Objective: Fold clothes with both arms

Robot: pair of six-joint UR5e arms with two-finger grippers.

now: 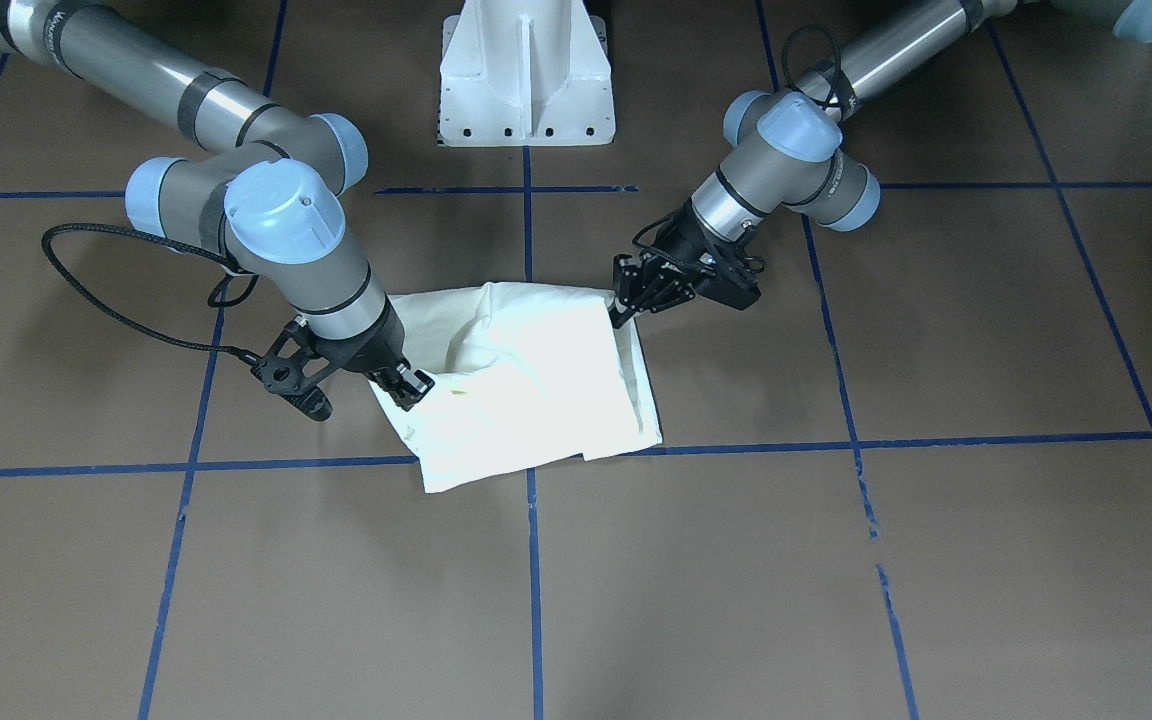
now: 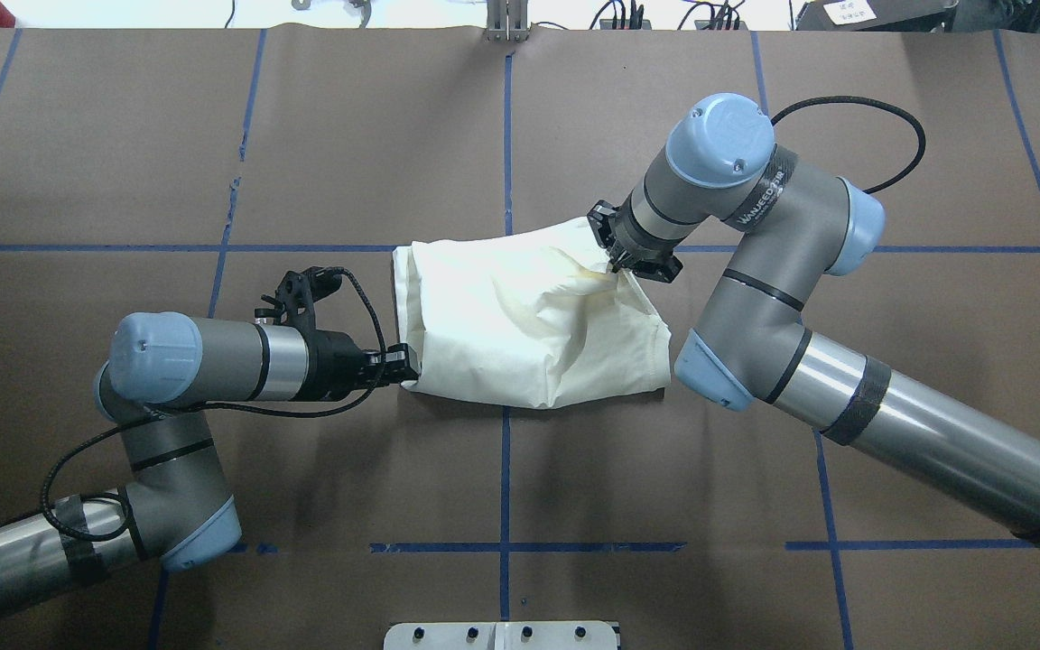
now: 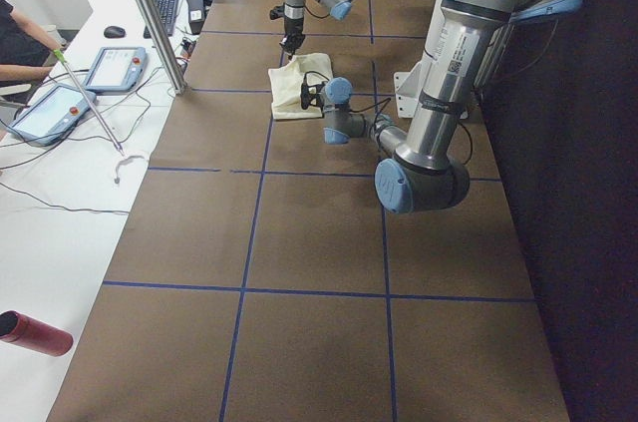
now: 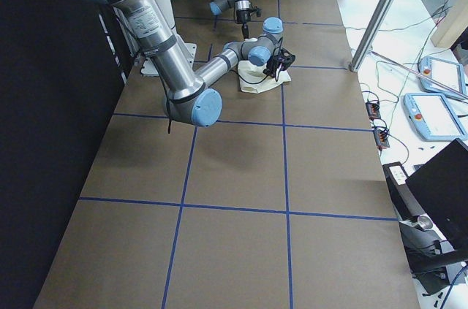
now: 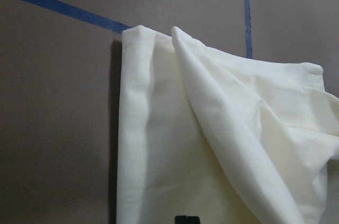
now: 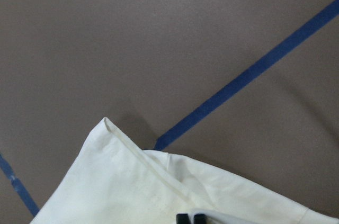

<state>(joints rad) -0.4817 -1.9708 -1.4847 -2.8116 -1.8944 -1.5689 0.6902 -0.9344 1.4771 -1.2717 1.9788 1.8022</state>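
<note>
The cream-white shirt (image 1: 536, 390) lies folded in a bundle at the table's middle, plain side up, with no print showing. It also shows in the overhead view (image 2: 520, 316). My left gripper (image 2: 403, 363) lies low at the bundle's robot-side left corner and is shut on the cloth edge (image 1: 624, 300). My right gripper (image 2: 617, 259) points down at the far right corner and is shut on a pinch of cloth (image 1: 408, 386), which is slightly raised. The left wrist view shows layered folds (image 5: 185, 144). The right wrist view shows a hemmed corner (image 6: 132, 192).
The white pedestal base (image 1: 526, 80) stands at the robot's side of the table. Blue tape lines (image 2: 506, 451) grid the brown tabletop. Beyond the far edge, a white desk holds tablets (image 3: 115, 68), and a metal post (image 3: 150, 13) stands there. A red bottle (image 3: 35, 332) stands on that desk.
</note>
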